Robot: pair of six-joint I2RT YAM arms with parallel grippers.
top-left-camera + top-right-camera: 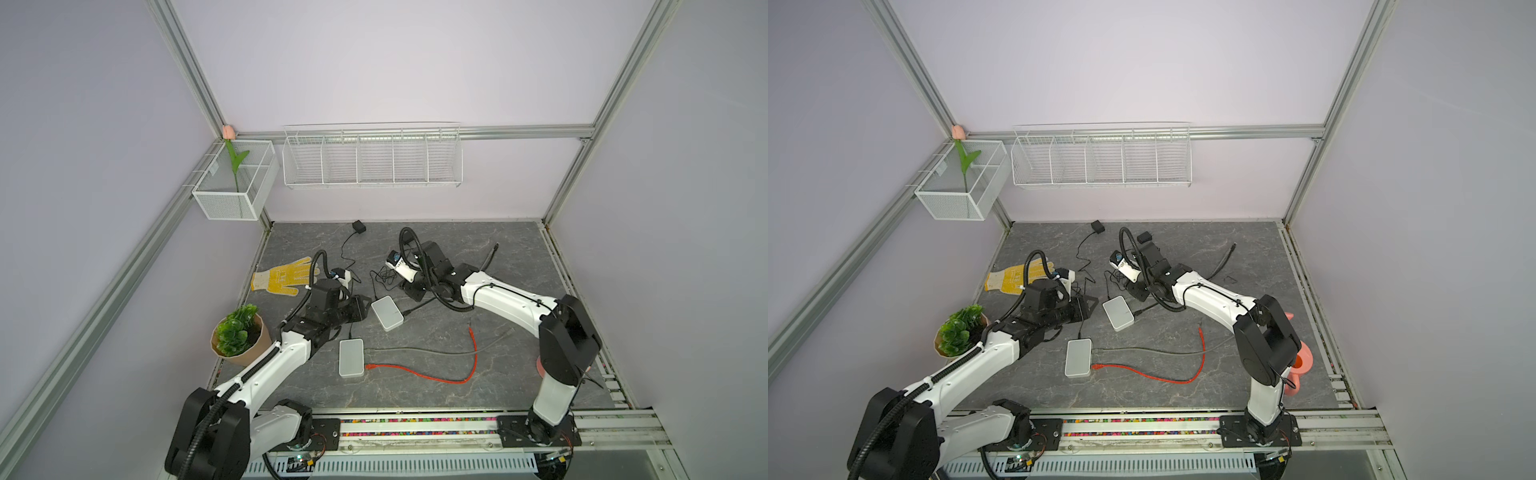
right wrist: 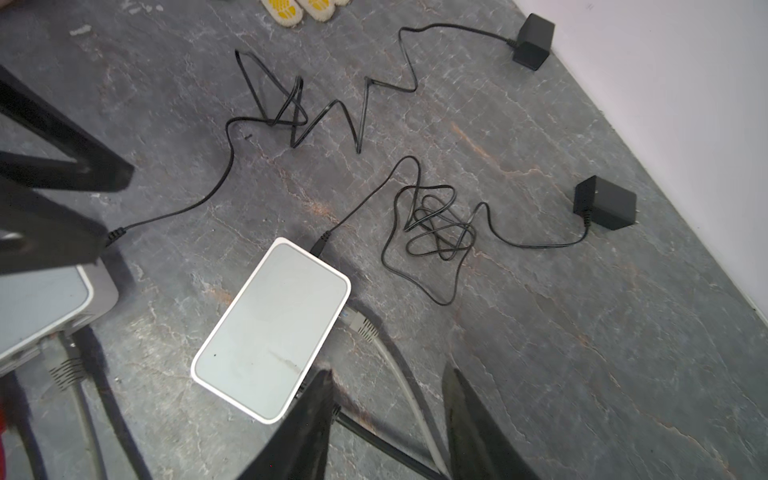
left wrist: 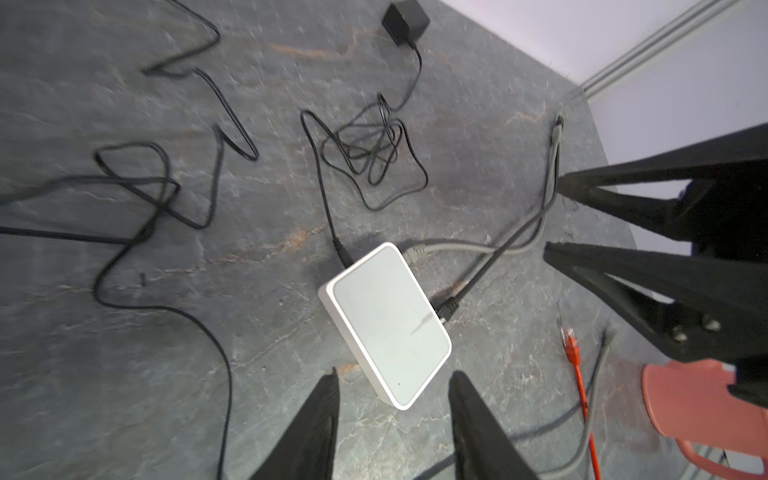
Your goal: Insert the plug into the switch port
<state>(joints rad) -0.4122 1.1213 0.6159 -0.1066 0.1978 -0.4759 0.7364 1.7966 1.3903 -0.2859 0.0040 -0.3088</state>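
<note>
Both arms are bent over the slanted white switch (image 1: 387,312) in the middle of the grey surface (image 1: 498,399). The left gripper (image 3: 395,376) stands wide with nothing in it. Its two fingers sit either side of the switch's near corner and, as far as I can tell, do not touch it. The right gripper (image 2: 387,370) is wide too and holds nothing. The black cable (image 2: 374,436) and a grey cable (image 2: 411,399) run across the surface under the gap between its fingers.

The black plug (image 3: 449,309) sits against the long side of the switch and looks to be in its port. The grey cable's plug is in a port further along the same side. I cannot tell how deep the black plug is seated, and in the right wrist view one finger hides it.

The insertion looks about done to me, so the step in hand is letting go cleanly. To do it well, the right gripper should lift straight up before swinging away, so that neither finger hooks the black cable and tugs the plug back out. The left gripper is best kept by the switch until the other is clear, since such a light box would slide easily. The second switch (image 1: 351,357) and the red cable (image 1: 419,374) lie nearer the front, out of the way.
</note>
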